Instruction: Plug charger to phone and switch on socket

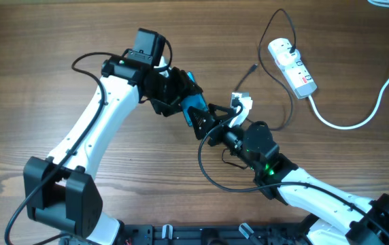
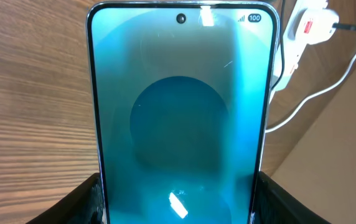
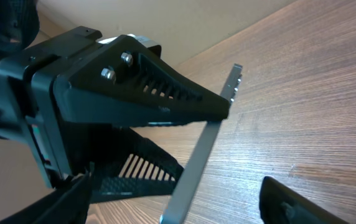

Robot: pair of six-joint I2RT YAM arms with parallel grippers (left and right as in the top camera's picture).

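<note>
- My left jaws grip the phone (image 2: pixel 178 112) by its lower end, cyan screen facing my left camera.
- My right jaws stand wide open, with the phone's thin edge between them.
- The charger (image 1: pixel 241 103) has its white plug in the socket, and its dark connector lies loose on the tabletop (image 1: pixel 58 41).
- The socket (image 1: pixel 292 66) lies far right.
</note>
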